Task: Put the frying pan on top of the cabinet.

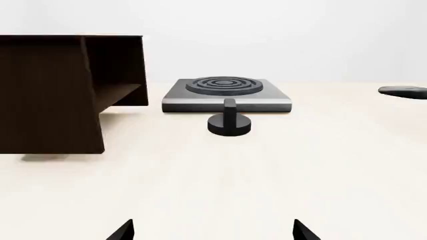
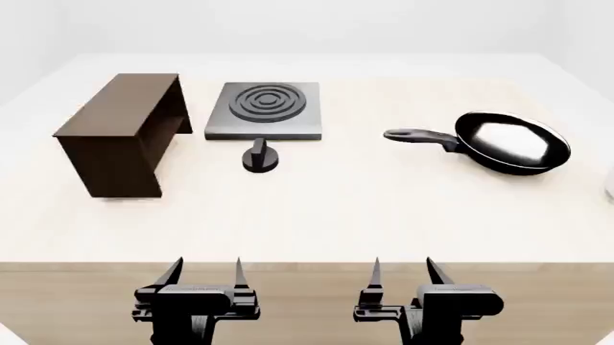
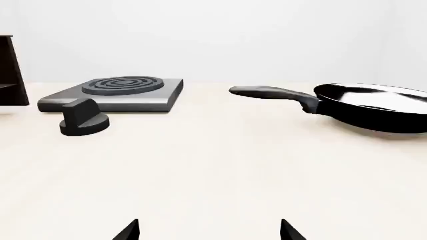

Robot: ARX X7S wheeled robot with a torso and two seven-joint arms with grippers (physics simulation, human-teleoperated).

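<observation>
The black frying pan [image 2: 511, 142] lies on the table at the right, its long dark grey handle [image 2: 420, 136] pointing left; it also shows in the right wrist view [image 3: 373, 107]. The dark brown cabinet [image 2: 120, 129] stands at the left with its open side facing right, and shows in the left wrist view [image 1: 60, 92]. My left gripper [image 2: 207, 273] and right gripper [image 2: 403, 272] are both open and empty at the table's near edge, far from the pan and the cabinet. Only the fingertips [image 1: 123, 231] [image 3: 130, 231] show in the wrist views.
A square grey plate with concentric rings [image 2: 264, 109] lies right of the cabinet, with a small black round knob [image 2: 259, 157] in front of it. Both show in the left wrist view [image 1: 227, 94] [image 1: 229, 122]. The table's near edge [image 2: 307, 264] runs just ahead of the grippers.
</observation>
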